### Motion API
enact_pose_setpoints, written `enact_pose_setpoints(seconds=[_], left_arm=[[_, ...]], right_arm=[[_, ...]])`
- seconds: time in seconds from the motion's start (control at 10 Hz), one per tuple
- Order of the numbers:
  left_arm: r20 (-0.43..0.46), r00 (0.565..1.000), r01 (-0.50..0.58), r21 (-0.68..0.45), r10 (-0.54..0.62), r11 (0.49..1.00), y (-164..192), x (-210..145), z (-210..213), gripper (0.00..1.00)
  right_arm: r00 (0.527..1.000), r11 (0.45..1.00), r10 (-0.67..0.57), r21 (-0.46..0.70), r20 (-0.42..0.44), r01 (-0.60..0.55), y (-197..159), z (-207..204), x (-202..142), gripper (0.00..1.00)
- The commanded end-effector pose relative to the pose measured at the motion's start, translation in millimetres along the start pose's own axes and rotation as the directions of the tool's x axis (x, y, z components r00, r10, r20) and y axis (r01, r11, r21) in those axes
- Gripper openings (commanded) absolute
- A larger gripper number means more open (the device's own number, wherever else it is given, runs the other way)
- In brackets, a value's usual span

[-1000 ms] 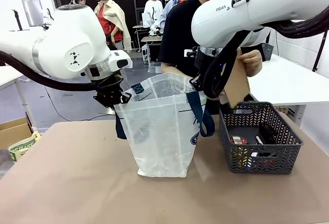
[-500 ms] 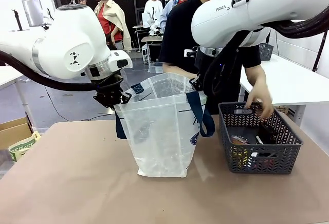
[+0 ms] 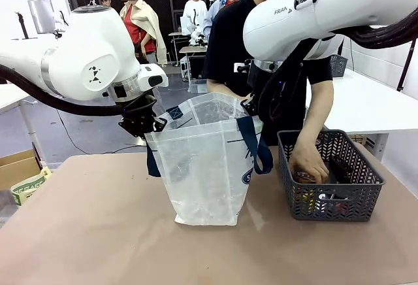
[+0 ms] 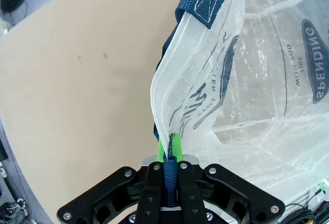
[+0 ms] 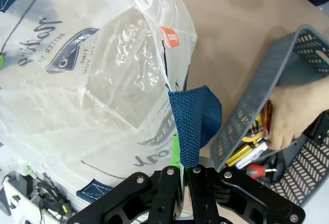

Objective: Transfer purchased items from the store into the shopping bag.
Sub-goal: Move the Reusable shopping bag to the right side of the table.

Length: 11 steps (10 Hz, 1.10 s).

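1. The left gripper (image 4: pixel 169 149) and right gripper (image 5: pixel 181 165) each pinch a navy strap handle (image 5: pixel 189 126) from opposite sides of the shopping bag (image 3: pixel 202 174), stretching its mouth wide (for loading, I judge).
2. Right of the bag, the person's hand (image 3: pixel 308 164) reaches down into the grey mesh basket (image 3: pixel 330 203) among the small packets (image 5: pixel 247 149).

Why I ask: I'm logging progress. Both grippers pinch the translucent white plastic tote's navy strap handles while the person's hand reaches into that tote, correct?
No. The person's hand reaches into the dark grey lattice-mesh plastic basket, not the translucent white plastic tote; the front view shows it. The left gripper and right gripper do pinch the navy strap handles.
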<state>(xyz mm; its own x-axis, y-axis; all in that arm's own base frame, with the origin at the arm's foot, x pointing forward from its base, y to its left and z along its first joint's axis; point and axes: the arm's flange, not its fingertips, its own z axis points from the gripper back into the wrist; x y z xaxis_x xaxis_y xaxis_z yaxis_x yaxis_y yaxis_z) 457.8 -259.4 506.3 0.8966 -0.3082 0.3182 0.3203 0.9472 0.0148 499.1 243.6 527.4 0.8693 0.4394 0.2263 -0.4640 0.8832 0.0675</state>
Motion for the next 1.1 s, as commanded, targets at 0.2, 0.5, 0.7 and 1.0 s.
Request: enact_pose_setpoints(seconds=[0.2, 0.5, 0.7, 1.0], left_arm=[[-0.021, 0.996, 0.082, -0.005, -0.082, 0.997, -1.0, -2.3, 1.8, 0.0], [-0.047, 0.989, 0.14, -0.019, -0.141, 0.99, -0.1, -2.3, 1.1, 0.0], [-0.05, 0.987, 0.154, -0.032, -0.156, 0.988, 0.4, -2.8, 1.7, 0.0], [-0.026, 0.993, 0.117, -0.012, -0.117, 0.993, 6.0, -0.4, 2.1, 0.0]], right_arm=[[0.999, 0.999, 0.042, -0.026, 0.007, -0.042, 1.0, 3.4, -4.4, 0.0], [0.999, 0.998, 0.048, -0.045, 0.013, -0.048, -4.2, 3.9, -3.4, 0.0], [0.998, 0.997, 0.057, -0.046, 0.014, -0.056, -4.4, 3.7, -3.2, 0.0], [0.999, 0.998, 0.043, -0.047, 0.005, -0.043, -7.7, 2.4, -3.0, 0.0]])
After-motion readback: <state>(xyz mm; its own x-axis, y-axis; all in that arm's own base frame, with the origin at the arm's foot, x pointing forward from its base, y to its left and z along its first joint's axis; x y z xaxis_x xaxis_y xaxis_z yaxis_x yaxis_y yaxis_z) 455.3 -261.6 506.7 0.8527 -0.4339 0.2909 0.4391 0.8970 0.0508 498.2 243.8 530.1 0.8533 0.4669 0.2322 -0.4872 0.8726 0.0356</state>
